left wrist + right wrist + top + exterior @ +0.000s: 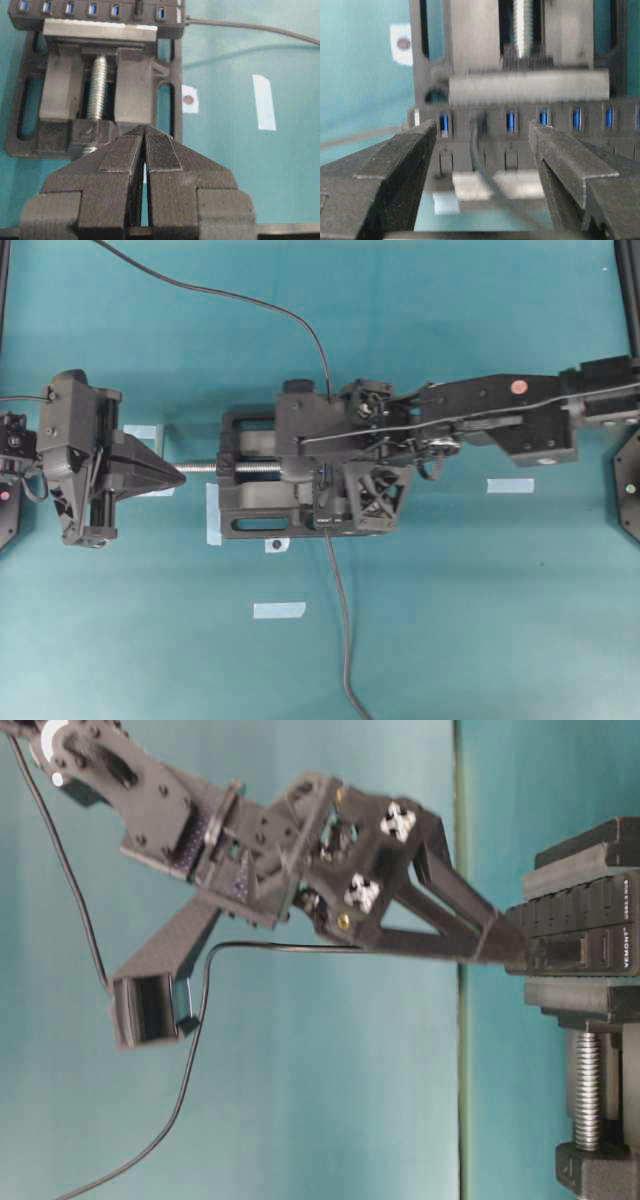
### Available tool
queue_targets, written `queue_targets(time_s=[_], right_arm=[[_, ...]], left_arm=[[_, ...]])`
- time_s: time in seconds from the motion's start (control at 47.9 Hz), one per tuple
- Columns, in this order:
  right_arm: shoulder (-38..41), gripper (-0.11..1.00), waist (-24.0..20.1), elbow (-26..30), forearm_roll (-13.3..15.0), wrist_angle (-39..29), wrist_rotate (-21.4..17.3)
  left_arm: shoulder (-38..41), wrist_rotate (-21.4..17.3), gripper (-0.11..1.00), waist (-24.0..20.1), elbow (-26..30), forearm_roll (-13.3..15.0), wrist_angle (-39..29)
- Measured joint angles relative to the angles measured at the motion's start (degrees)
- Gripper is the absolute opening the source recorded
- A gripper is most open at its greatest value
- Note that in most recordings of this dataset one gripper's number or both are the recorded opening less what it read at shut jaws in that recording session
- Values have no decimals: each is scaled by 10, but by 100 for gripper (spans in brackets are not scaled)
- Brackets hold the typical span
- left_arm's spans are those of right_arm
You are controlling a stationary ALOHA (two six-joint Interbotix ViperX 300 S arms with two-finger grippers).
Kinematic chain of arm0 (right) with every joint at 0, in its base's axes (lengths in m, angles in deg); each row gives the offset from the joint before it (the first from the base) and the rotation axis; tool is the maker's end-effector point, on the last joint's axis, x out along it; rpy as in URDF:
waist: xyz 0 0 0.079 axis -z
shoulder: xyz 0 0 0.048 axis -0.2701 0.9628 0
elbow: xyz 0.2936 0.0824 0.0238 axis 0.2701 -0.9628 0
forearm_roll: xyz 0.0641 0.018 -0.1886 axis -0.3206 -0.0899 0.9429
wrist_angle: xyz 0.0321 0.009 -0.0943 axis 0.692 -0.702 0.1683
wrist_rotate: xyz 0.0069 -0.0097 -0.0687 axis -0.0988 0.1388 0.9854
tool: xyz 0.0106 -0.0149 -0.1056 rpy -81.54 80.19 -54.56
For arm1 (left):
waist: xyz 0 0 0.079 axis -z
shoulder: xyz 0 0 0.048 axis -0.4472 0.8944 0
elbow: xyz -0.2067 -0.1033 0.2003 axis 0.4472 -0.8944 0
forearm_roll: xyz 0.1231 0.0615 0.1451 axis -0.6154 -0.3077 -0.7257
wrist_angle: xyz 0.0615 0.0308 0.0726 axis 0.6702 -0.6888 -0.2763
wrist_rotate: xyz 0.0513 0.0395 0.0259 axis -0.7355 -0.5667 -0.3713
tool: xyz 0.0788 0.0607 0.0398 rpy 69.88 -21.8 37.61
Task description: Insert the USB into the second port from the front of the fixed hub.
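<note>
One long narrow black hub with seven ports in a row: six showing blue, one filled by a small dark plug. One wide black vise with one silver threaded screw. Two thin dark cables on the teal surface: upper cable, lower cable. Two black grasping parts: left tool, right tool. At least four pale blue tape strips. One white sticker with a dark dot.
</note>
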Motion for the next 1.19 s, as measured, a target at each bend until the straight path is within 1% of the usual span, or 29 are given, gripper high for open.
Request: queue_targets(time_s=[0.23, 0.501, 0.793, 1.023, 1.19], right_arm=[[-26, 79, 0, -25, 0, 0, 0], [-69, 79, 0, -55, 0, 15, 0], [-104, 79, -1, -98, 0, 56, 0], [-120, 79, -1, -114, -1, 85, 0], [-127, 79, -1, -119, -2, 89, 0]], left_arm=[[0, 0, 0, 0, -1, -1, 0], [0, 0, 0, 0, 0, -1, 1], [-1, 0, 0, 0, 0, -1, 1], [-2, 1, 0, -1, 0, -1, 1], [-3, 1, 0, 0, 0, -1, 1]])
